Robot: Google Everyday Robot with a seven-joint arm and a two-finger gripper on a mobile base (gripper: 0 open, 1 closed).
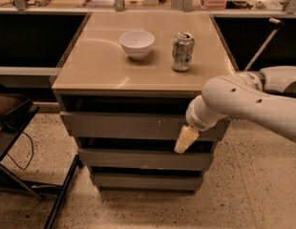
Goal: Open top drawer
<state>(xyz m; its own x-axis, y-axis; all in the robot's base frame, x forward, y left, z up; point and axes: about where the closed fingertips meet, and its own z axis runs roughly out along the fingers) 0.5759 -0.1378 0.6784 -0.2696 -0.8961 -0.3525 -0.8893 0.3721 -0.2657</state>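
The top drawer is the widest grey flat front of three, just under the beige tabletop, with small pale scratches right of centre. A dark gap shows above it. My gripper hangs from the white arm at the drawer's right end, its pale yellowish fingers pointing down over the drawer's lower edge, above the middle drawer.
A white bowl and a drink can stand on the tabletop. The bottom drawer is below. A dark chair frame stands at the left on the speckled floor. A counter with clutter runs behind.
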